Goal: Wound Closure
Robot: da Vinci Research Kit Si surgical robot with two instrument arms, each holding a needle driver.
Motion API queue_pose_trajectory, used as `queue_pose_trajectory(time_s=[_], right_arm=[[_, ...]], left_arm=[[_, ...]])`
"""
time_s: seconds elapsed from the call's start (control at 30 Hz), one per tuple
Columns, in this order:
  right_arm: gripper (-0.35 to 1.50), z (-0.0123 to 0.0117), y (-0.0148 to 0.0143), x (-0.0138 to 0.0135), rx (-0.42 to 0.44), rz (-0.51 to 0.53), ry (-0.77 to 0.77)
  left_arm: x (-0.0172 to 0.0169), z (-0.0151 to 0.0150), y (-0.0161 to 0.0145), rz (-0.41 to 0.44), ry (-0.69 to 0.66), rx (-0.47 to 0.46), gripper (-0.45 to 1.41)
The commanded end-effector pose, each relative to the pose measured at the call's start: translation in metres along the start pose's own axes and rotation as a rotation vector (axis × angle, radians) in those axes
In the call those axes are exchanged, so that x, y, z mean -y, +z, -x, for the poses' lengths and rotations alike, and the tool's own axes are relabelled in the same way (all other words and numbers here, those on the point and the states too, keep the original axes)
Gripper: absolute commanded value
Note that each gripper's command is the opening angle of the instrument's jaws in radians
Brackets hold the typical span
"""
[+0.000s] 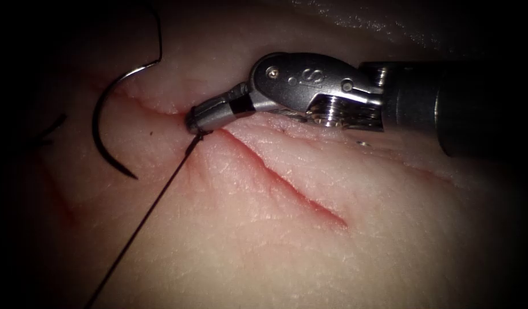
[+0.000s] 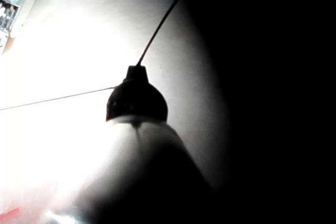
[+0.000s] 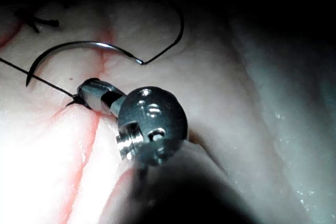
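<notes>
My right tool [image 1: 196, 127] reaches in from the right, its jaws shut on the thread [image 1: 144, 220] right at the cut [image 1: 287, 191], where a small knot sits. From there the thread runs taut down and to the left. The curved needle [image 1: 95, 123] lies loose on the tissue [image 1: 310, 263] across the cut's upper left end, its point toward the lower right; no tool holds it and it is not in the tissue. The right wrist view shows the same needle [image 3: 79, 45] and my right tool [image 3: 84, 92]. My left tool [image 2: 137, 69] appears as a dark shape shut on the thread [image 2: 157, 30].
Short cut ends of thread [image 1: 52, 129] lie on the tissue left of the needle. Red fluid [image 1: 60, 200] streaks the tissue at the lower left and lines the cut. The needle's trailing thread [image 1: 160, 34] curls upward from its blunt end.
</notes>
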Motion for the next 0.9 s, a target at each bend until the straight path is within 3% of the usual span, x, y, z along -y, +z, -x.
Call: queue_pose_trajectory(time_s=[0.03, 0.2, 0.33, 0.43, 0.67, 0.9], right_arm=[[-0.35, 0.0000, 0.0007, -0.0008, -0.001, 0.013, -0.001], [-0.35, 0.0004, 0.0001, -0.0020, 0.002, 0.047, 0.031], [-0.35, 0.0007, -0.0008, -0.0028, 0.017, -0.006, 0.064], [-0.35, 0.0017, -0.0018, -0.0036, -0.030, -0.070, 0.078], [-0.35, 0.0045, -0.0004, -0.0040, -0.023, -0.072, 0.119], [-0.35, 0.0046, -0.0006, -0.0038, -0.023, -0.072, 0.124]], left_arm=[[-0.0005, 0.0003, 0.0006, 0.003, 0.004, -0.001, -0.45], [-0.0022, 0.0005, 0.0006, 0.011, 0.015, -0.004, -0.45], [-0.0023, 0.0013, -0.0001, 0.005, 0.007, -0.003, -0.45], [-0.0014, 0.0027, -0.0023, -0.023, 0.003, 0.004, -0.45], [-0.0024, 0.0025, -0.0027, -0.035, -0.004, 0.006, -0.45], [-0.0028, 0.0025, -0.0027, -0.022, -0.002, 0.003, -0.45]])
